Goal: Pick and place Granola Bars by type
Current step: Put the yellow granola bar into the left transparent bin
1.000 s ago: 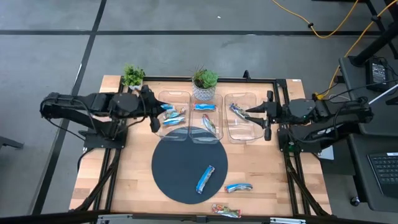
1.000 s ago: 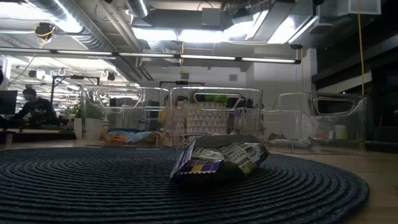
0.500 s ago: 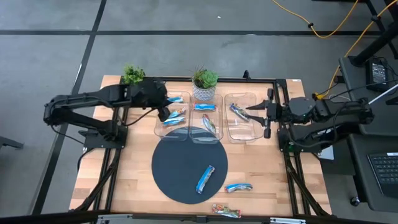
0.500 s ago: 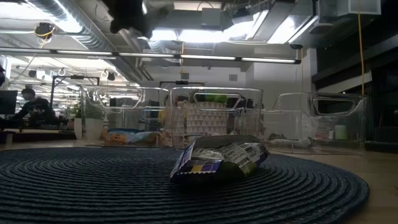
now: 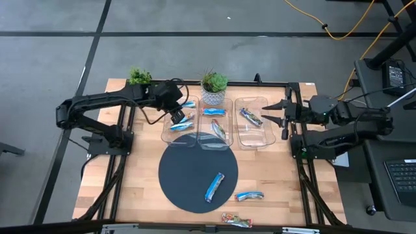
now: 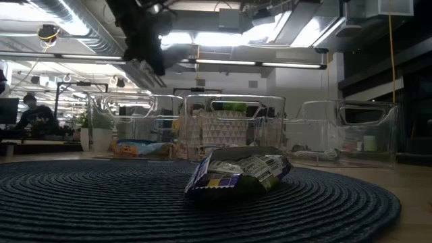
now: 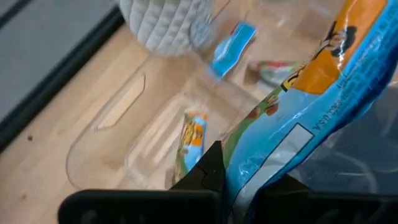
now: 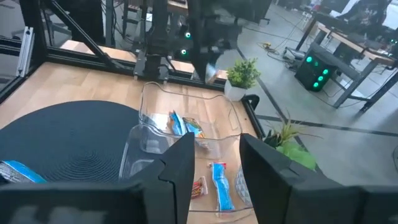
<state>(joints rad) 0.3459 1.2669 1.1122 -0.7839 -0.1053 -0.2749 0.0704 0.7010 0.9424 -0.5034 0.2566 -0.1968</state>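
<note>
My left gripper (image 5: 174,110) hovers over the left clear bin (image 5: 166,133), shut on a light blue bar with orange print (image 7: 323,93). The low view shows that arm high up (image 6: 143,37). More bars lie on the floor of the left bin (image 7: 194,134), the middle bin (image 5: 213,112) and the right bin (image 5: 249,117). A blue bar lies on the round dark mat (image 5: 214,186), (image 6: 239,172). Another blue bar (image 5: 249,195) and an orange-red one (image 5: 236,220) rest on the wood near the near edge. My right gripper (image 5: 274,115), (image 8: 214,155) is open beside the right bin's right wall. My left gripper pinches the light blue bar between its two fingers (image 7: 208,177), at the lower part of the wrapper (image 7: 249,168). The bar is lifted clear above the left bin, and most of its length sticks out past the fingertips.
Three clear bins stand in a row along the far side. A white potted plant (image 5: 213,91) stands behind the middle bin and a smaller plant (image 5: 138,78) at the far left corner. The dark mat (image 5: 188,162) fills the table's middle. Bare wood lies left and right of it.
My left gripper has come down and swung from the left bin's left side toward the right and far edge, ending above that bin. My right gripper has drawn back a little toward the table's right edge.
</note>
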